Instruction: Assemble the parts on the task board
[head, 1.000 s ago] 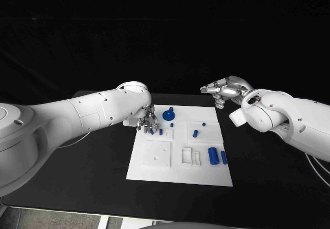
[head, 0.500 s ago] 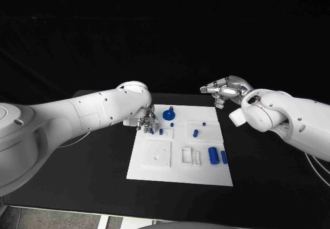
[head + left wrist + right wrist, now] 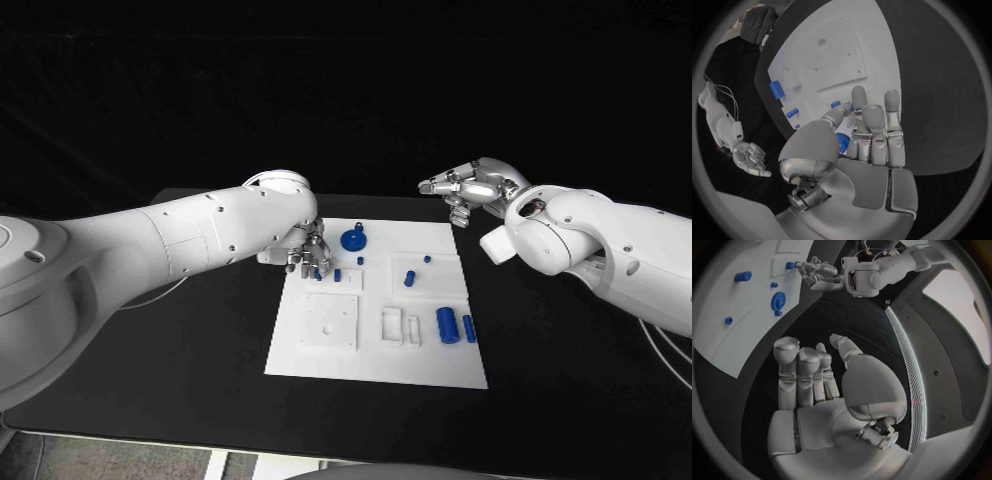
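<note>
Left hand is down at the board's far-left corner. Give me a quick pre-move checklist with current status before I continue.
1. Left hand over the task board: ok, at its far-left corner.
2. Part in left hand: ok, the left wrist view shows a small blue part between the thumb and fingers.
3. Part seated in its hole: cannot tell, fingers hide it.
4. Right hand clear of the board: ok, raised off the far-right corner, holding nothing.
5. Blue knob beside the left hand: ok, apart from the fingers.

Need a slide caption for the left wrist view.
Left hand pinching a small blue part over the white task board.
</note>
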Available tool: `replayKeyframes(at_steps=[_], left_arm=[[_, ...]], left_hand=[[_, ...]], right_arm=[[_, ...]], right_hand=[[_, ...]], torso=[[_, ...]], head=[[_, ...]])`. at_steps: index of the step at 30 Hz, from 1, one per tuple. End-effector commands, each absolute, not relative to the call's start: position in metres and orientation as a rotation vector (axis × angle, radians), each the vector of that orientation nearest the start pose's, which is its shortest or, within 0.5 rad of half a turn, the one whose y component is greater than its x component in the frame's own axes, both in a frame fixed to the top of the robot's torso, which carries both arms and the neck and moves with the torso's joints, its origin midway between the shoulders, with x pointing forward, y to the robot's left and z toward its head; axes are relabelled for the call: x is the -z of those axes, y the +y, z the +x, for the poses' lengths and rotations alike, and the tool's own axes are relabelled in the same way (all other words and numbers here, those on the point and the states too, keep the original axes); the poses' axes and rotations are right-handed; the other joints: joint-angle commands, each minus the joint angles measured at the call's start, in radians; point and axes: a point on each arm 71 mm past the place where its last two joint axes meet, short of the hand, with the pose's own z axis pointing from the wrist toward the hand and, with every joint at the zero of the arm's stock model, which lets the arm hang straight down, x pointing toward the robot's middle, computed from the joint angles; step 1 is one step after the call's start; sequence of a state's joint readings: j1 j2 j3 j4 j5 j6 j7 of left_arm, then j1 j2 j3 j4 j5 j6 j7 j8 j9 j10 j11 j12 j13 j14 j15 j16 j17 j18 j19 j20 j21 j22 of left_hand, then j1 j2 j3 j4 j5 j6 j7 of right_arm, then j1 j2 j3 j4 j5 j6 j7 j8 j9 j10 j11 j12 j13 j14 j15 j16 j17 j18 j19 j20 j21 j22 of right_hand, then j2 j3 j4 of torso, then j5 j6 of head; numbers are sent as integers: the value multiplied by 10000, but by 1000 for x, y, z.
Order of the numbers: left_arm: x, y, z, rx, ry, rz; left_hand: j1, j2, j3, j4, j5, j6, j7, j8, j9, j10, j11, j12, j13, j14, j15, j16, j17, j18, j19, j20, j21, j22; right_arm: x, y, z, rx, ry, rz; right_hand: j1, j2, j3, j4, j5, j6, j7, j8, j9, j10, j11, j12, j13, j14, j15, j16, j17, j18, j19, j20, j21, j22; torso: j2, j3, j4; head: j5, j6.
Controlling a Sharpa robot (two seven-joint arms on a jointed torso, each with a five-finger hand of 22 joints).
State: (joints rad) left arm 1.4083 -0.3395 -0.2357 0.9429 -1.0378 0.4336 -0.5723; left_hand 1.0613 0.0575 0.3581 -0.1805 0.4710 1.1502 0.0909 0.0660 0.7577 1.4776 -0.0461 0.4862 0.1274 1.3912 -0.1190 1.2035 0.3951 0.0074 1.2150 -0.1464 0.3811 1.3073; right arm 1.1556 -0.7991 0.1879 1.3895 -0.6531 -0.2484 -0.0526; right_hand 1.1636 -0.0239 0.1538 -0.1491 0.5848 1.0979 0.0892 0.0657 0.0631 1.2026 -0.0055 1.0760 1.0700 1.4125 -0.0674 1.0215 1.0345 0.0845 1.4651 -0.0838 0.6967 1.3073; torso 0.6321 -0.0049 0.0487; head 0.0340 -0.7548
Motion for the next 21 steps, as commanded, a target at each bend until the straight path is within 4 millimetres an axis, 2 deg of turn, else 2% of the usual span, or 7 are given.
replayKeyframes(at_steps=[1, 14, 21], left_arm=[[213, 125, 563, 940, 24881, 732], [218, 122, 559, 1082, 24834, 666], [219, 120, 558, 1322, 24726, 437]], left_hand=[[149, 55, 953, -942, -36, 875, -831, 12, -84, 391, -160, 9, 34, 3, -92, -19, 13, 46, 25, 9, 56, 203], [166, 48, 919, -910, -65, 885, -828, 17, -227, 391, -157, 4, 156, 15, -102, -25, 22, 46, 38, 4, 56, 199], [143, -55, 738, -644, -209, 947, -843, 10, -722, 398, -144, -31, 296, 29, -121, -73, 12, -24, 100, -10, -78, 170]], right_arm=[[146, -228, 529, -11034, 16743, 7053], [147, -228, 529, -11035, 16784, 7064], [148, -228, 529, -11030, 16814, 7073]], right_hand=[[-83, 8, 52, 22, 13, 70, 19, -41, -11, -7, -38, 25, 0, -14, -55, -33, 10, 126, 154, -70, 0, 779], [-83, 8, 52, 22, 13, 70, 19, -41, -11, -7, -38, 25, 0, -14, -55, -33, 10, 126, 154, -70, 0, 779], [-83, 8, 52, 22, 13, 70, 19, -41, -11, -7, -38, 25, 0, -14, -55, -33, 10, 126, 154, -70, 0, 779]], torso=[[-4, 1, 1], [1, 2, -6], [4, 5, -1]], head=[[0, -7], [-19, -15], [-27, 5]])
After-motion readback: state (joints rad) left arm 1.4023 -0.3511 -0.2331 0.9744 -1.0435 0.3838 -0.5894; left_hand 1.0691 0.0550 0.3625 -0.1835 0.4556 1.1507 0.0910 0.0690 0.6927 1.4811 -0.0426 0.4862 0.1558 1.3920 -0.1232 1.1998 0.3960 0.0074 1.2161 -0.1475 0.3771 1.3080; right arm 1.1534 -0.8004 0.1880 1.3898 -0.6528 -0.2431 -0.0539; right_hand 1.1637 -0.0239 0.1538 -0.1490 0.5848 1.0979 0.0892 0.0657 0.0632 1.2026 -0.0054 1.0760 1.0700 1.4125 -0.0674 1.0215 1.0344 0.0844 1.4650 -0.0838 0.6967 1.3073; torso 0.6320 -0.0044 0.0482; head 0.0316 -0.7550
